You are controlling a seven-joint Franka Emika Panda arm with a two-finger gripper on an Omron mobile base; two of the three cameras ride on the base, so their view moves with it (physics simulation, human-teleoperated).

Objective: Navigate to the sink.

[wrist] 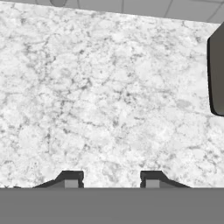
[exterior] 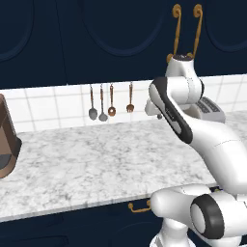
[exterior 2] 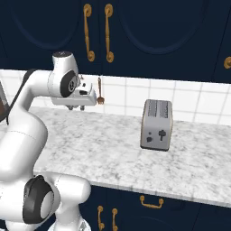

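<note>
The fingertips (wrist: 71, 180) sit well apart at the bottom of the hand view, with nothing between them but bare marble, so the gripper (wrist: 111, 180) is spread wide and carrying nothing. It isn't touching anything either; it just hangs above the counter (exterior: 87, 164), pointing down. That makes sense for a driving job: the arm reaches out forward over the counter, but the hand is empty, because nothing here needs grabbing.

Moving outward, the gripper (exterior 2: 76, 107) in the right base view floats over the far-left part of the counter, close to the tiled backsplash. The toaster (exterior 2: 156, 124) stands to its right, well apart from it, and I think the dark edge at the right of the hand view is its side, though that crop is too tight to be sure. On the wall hang a few utensils (exterior: 102, 102), spoons by the look of them. At the far left of the left base view there's a brown thing (exterior: 7, 140) on the counter that I can't identify.

As for the sink: there's no basin or faucet anywhere along this stretch of counter. My read is the base hasn't arrived and has to roll sideways along the cabinets, though which way is anyone's guess from here.
</note>
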